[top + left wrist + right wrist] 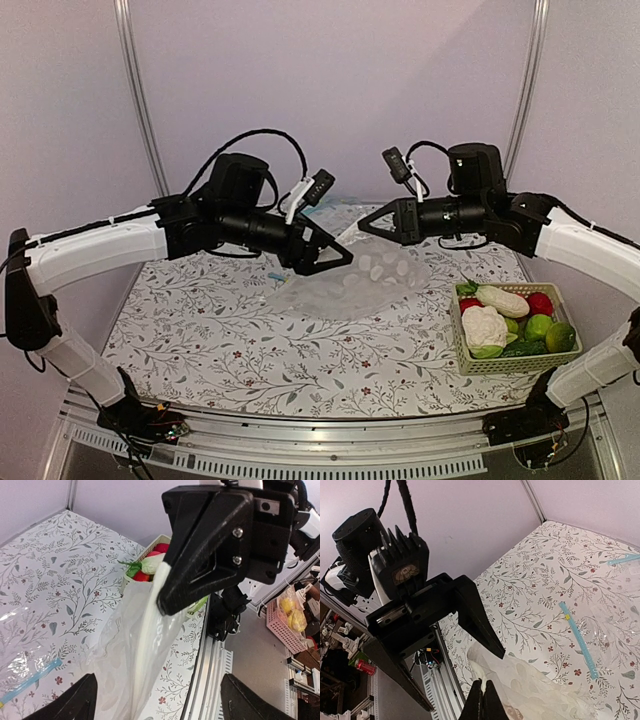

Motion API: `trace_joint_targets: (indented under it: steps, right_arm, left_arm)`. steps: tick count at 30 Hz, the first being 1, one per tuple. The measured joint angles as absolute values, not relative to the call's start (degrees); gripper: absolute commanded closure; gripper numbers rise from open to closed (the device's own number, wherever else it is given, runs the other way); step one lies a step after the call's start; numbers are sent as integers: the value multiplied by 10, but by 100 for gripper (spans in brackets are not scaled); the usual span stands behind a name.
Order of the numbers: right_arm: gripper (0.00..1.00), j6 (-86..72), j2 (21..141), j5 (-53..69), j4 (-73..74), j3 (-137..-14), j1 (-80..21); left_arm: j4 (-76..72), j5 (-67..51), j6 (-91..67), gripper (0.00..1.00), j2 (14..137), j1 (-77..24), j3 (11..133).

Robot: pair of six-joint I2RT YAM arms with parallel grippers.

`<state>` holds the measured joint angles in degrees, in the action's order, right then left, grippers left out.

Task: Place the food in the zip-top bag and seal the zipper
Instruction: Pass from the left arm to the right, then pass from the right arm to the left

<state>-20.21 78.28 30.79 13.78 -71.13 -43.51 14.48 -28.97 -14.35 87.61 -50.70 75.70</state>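
Note:
The dotted zip-top bag (pixel 372 276) hangs by one edge and trails onto the table. My right gripper (pixel 361 229) is shut on that raised edge, which shows between its closed fingertips in the right wrist view (pixel 484 696). My left gripper (pixel 337 256) faces it and is wide open. Its fingers straddle the bag (pixel 135 650) without touching it. I cannot make out the bag's zipper. The food lies in a basket (pixel 505 366): cauliflower (pixel 484 325), radish (pixel 503 299), lemon (pixel 561 337) and a green fruit (pixel 538 325).
Red fruits (pixel 541 303) and a dark cucumber (pixel 521 348) share the basket at the right. An undotted clear bag with a blue strip (pixel 578 639) lies flat left of the dotted bag, also in the left wrist view (pixel 30 680). The table's metal rail (pixel 207 665) runs along the near edge.

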Motion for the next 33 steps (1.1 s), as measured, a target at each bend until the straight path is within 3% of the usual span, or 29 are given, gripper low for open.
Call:
trace_joint_targets:
  steps: [20,31,33]
  right_arm:
    - [100,-251,664,296,96,-691,-392]
    - [100,-290,648,292,55,-678,-392]
    - [100,-299,647,292,45,-673,-392]
  left_arm:
    - [115,-246,-163,1,672,-413,531]
    - [7,-242,-203,1,660,-404,474]
    - [-14,-245,-211,6,660,-404,472]
